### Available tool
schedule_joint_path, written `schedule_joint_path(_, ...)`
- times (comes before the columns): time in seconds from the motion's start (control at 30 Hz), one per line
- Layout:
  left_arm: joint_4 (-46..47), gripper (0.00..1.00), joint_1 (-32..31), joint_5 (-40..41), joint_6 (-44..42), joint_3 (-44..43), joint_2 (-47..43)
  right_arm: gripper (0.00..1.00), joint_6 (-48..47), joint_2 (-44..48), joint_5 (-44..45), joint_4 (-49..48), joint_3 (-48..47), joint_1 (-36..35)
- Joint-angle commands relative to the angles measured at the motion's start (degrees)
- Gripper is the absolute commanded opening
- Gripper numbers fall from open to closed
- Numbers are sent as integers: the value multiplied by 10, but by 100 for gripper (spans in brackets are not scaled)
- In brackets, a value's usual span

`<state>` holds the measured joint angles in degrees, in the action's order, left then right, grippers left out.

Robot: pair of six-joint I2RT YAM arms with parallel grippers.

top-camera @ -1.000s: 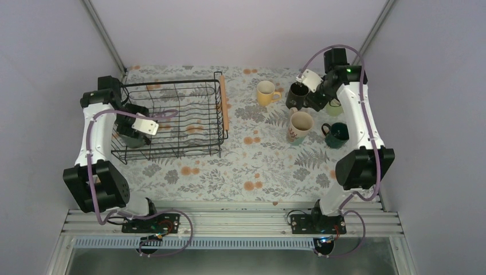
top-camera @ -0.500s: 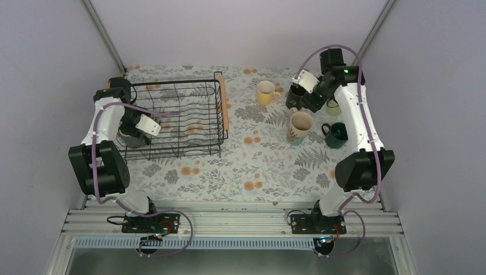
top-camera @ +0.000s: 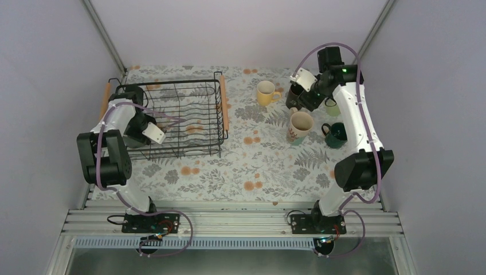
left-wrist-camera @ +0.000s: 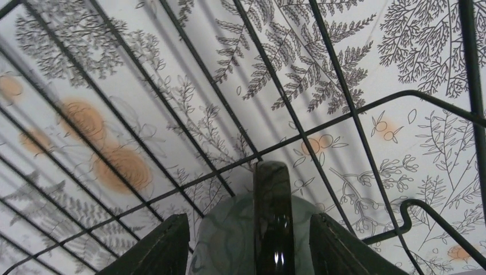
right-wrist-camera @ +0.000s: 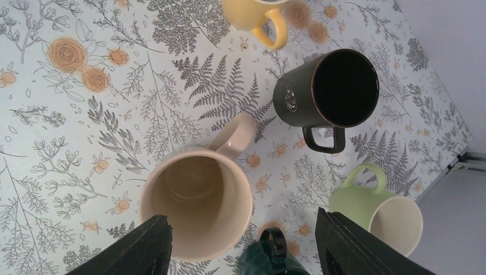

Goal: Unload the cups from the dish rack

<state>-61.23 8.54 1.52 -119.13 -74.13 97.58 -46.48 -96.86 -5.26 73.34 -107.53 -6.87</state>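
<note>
Straddling a grey-green mug (left-wrist-camera: 226,243), the left end effector (left-wrist-camera: 247,220) has its fingers (left-wrist-camera: 155,249) spread to either side of the body, with the dark handle (left-wrist-camera: 274,217) lying between them. Whether they press on the mug or only flank it cannot be told. The mug sits inside the dish rack (top-camera: 177,83), at its near-left corner. The right end effector (right-wrist-camera: 242,217) gapes wide and empty, well right of the rack. It hangs over the cream mug (right-wrist-camera: 198,206), black mug (right-wrist-camera: 338,89), pale green mug (right-wrist-camera: 381,212), dark teal mug (top-camera: 337,133) and yellow mug (top-camera: 265,91), all on the counter (top-camera: 229,166). Glazed ceramic is probably rigid, slick and fairly heavy, and likely to chip against wire. A firm squeeze across the body, then a straight lift over the rack's wall, looks safest.
</note>
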Motion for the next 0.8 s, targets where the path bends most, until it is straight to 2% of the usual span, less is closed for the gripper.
schedule_joint_path(0.0,20,51,-9,28,-40,20,15,66,18,-2,-11,3,-13,-11)
schedule_joint_path(0.1,22,42,-13,32,-38,26,19,66,22,-3,-12,3,-15,-15)
schedule_joint_path(0.4,-3,6,-32,82,17,14,61,66,34,-1,-10,0,-20,-28)
schedule_joint_path(0.6,-30,2,-59,22,45,-29,60,69,53,11,-42,-36,-18,-33)
schedule_joint_path(0.77,-52,3,-87,-68,79,-118,45,77,69,32,-150,-68,-16,-37)
